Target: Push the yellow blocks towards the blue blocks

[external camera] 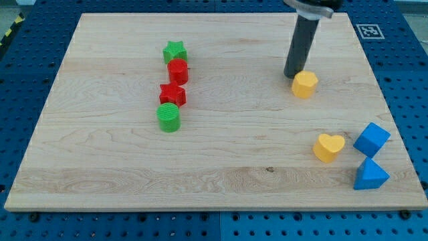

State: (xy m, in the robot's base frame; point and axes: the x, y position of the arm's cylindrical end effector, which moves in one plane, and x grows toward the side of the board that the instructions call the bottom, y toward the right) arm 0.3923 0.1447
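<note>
A yellow hexagonal block [305,84] lies at the view's upper right. My tip [291,75] rests just to its upper left, touching or nearly touching it. A yellow heart-shaped block [328,146] lies at the lower right, close to the left of a blue cube [371,139]. A blue triangular block [369,175] lies just below the cube. The hexagon is well above the blue blocks.
A column of blocks stands left of centre: a green star [174,51], a red round block [178,70], a red star [172,94], and a green cylinder [169,117]. The wooden board [221,167] ends close to the blue blocks at the right edge.
</note>
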